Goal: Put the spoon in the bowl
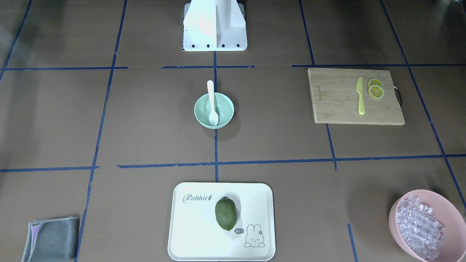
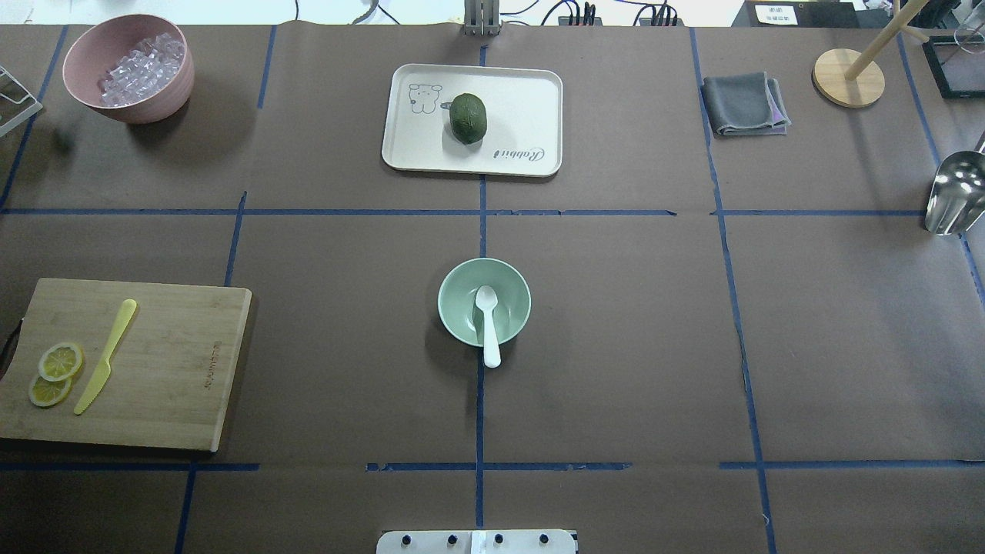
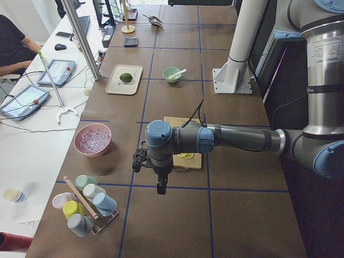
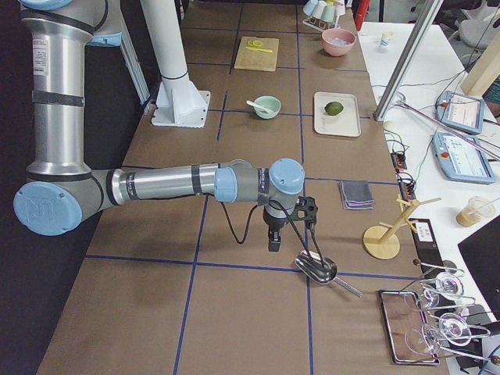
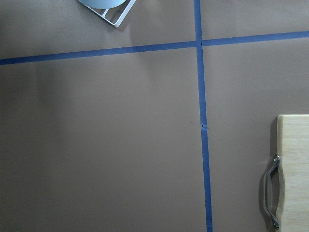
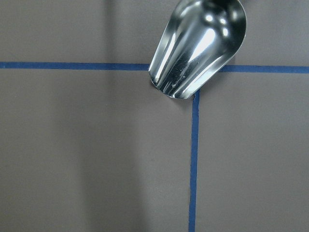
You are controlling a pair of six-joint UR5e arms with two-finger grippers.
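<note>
The white spoon point(image 1: 212, 105) lies in the mint-green bowl point(image 1: 225, 112) at the table's middle, scoop down inside and handle leaning over the rim toward the robot. In the overhead view the spoon point(image 2: 487, 323) and bowl point(image 2: 458, 304) look the same. My left gripper point(image 3: 161, 188) hangs over the table's left end, past the cutting board, far from the bowl. My right gripper point(image 4: 273, 244) hangs over the right end beside a metal scoop. Both show only in the side views, so I cannot tell whether they are open or shut.
A wooden cutting board point(image 2: 169, 362) with a yellow knife point(image 2: 106, 355) and lemon slices is at the left. A white tray point(image 2: 523, 100) holds an avocado point(image 2: 468, 118). A pink bowl point(image 2: 85, 54) of clear cubes, a grey cloth point(image 2: 742, 104) and a metal scoop point(image 6: 198, 46) stand farther off.
</note>
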